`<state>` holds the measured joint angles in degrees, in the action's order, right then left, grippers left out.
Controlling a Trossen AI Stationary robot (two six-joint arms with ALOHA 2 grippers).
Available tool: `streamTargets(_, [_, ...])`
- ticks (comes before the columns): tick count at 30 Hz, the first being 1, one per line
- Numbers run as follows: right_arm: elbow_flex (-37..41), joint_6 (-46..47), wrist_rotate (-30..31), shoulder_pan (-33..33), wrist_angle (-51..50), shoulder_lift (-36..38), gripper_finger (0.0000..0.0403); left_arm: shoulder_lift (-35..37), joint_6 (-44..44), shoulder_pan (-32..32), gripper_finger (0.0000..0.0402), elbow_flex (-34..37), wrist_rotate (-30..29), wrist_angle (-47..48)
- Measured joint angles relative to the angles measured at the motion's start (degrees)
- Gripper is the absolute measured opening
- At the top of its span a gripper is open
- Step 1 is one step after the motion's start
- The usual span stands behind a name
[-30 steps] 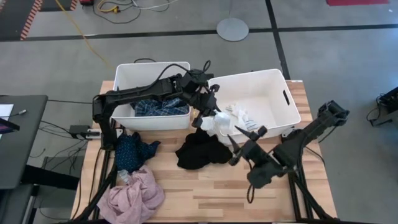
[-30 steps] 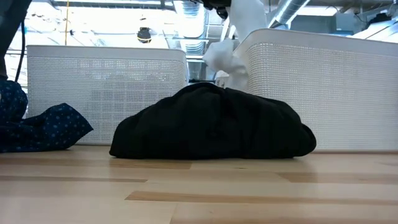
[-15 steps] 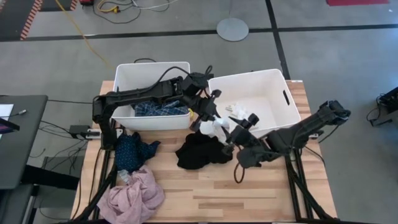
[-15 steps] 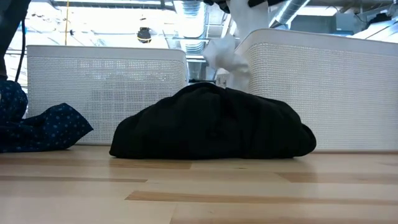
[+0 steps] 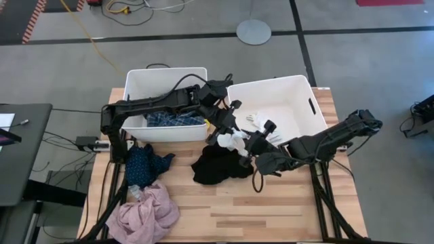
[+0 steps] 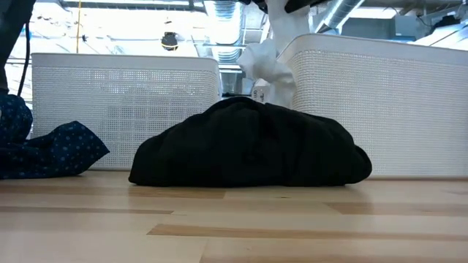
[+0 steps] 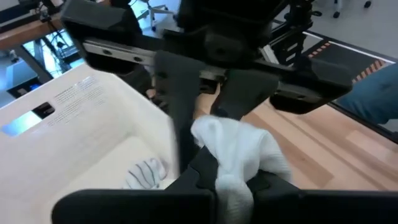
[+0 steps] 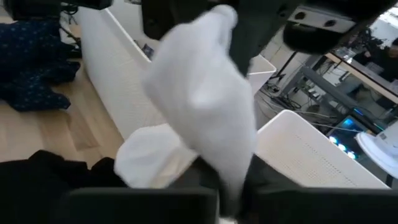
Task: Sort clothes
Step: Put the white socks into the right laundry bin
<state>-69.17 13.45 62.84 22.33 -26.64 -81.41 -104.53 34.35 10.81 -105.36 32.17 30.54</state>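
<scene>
Two pincers: left pincer and right pincer both clamped white sock.
Handling: light, limp, stretchy.
Grip: bunched cuff.

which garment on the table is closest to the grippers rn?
The black garment, lying just below where both grippers hold the white sock. The navy one and the pink one lie farther off, towards the table's left side.

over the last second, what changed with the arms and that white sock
The right gripper moved up the table from beside the black garment to the white sock and closed on it. The left gripper kept the sock pinched above the gap between the two bins. The black, navy and pink garments stayed put.
</scene>
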Motion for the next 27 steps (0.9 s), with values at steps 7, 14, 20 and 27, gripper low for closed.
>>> streamTargets(7, [0.0, -0.5, -1.0, 0.0, -0.1, 0.8, 0.0008, 1.7, 0.1, 0.6, 0.0010, 0.0, -5.0, 1.6])
streamTargets(14, [-3.1, -8.9, -1.0, 0.1, 3.4, 4.5, 0.0002, 4.7, 0.2, 1.2, 0.0086, 0.0, -11.5, 5.1])
streamTargets(20, [-7.5, -17.9, -1.3, 0.1, 6.8, 7.7, 0.0001, 7.2, -1.5, 3.0, 0.0169, 0.0, -12.1, 7.9])
streamTargets(27, [-13.3, -24.4, -1.3, -0.4, 6.9, 10.5, 0.0001, 8.0, -4.2, 5.4, 0.0207, 0.0, -10.7, 12.7])
